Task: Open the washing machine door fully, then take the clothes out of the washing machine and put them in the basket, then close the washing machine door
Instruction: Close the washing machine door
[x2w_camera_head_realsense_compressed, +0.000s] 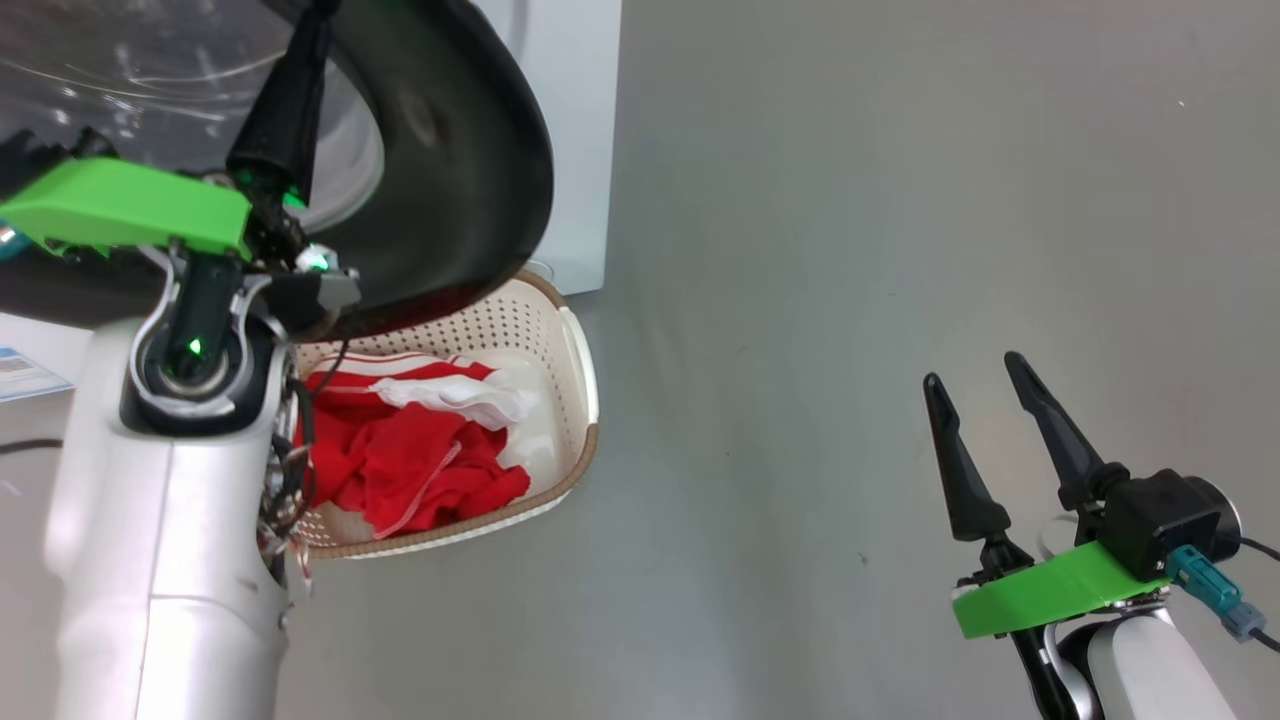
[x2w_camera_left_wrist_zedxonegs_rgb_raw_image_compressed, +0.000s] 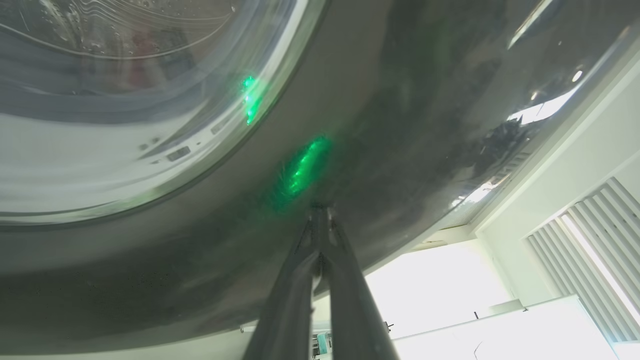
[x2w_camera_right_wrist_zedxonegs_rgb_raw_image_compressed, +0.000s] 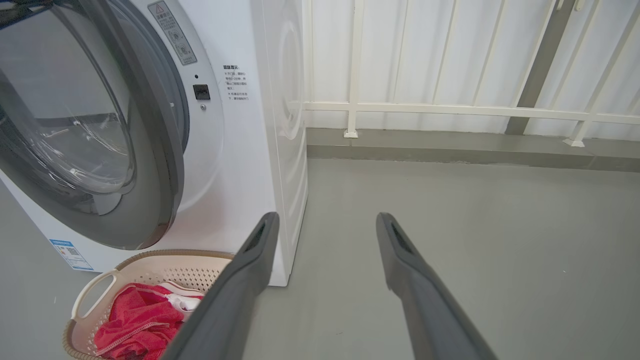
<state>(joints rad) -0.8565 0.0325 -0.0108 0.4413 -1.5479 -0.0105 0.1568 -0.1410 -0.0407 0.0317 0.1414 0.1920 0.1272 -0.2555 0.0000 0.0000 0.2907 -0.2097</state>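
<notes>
The washing machine (x2w_camera_right_wrist_zedxonegs_rgb_raw_image_compressed: 235, 165) is a white box at the left. The washing machine door (x2w_camera_head_realsense_compressed: 470, 170) hangs ajar over the basket, black rim and glass bowl toward me. My left gripper (x2w_camera_head_realsense_compressed: 312, 20) is shut, and its joined fingertips (x2w_camera_left_wrist_zedxonegs_rgb_raw_image_compressed: 320, 209) touch the door's (x2w_camera_left_wrist_zedxonegs_rgb_raw_image_compressed: 400, 125) black rim below the window. The cream basket (x2w_camera_head_realsense_compressed: 575, 470) sits on the floor under the door with the red clothes (x2w_camera_head_realsense_compressed: 400, 460) inside. My right gripper (x2w_camera_head_realsense_compressed: 975, 370) hangs open and empty over bare floor, well to the right. The right wrist view shows the door (x2w_camera_right_wrist_zedxonegs_rgb_raw_image_compressed: 160, 165), basket (x2w_camera_right_wrist_zedxonegs_rgb_raw_image_compressed: 92, 285) and clothes (x2w_camera_right_wrist_zedxonegs_rgb_raw_image_compressed: 135, 320) left of my right gripper (x2w_camera_right_wrist_zedxonegs_rgb_raw_image_compressed: 326, 220).
Grey floor (x2w_camera_head_realsense_compressed: 900, 200) spreads to the right of the machine. A white railing (x2w_camera_right_wrist_zedxonegs_rgb_raw_image_compressed: 450, 107) on a low kerb runs behind it. A blue label (x2w_camera_right_wrist_zedxonegs_rgb_raw_image_compressed: 67, 247) is stuck low on the machine's front.
</notes>
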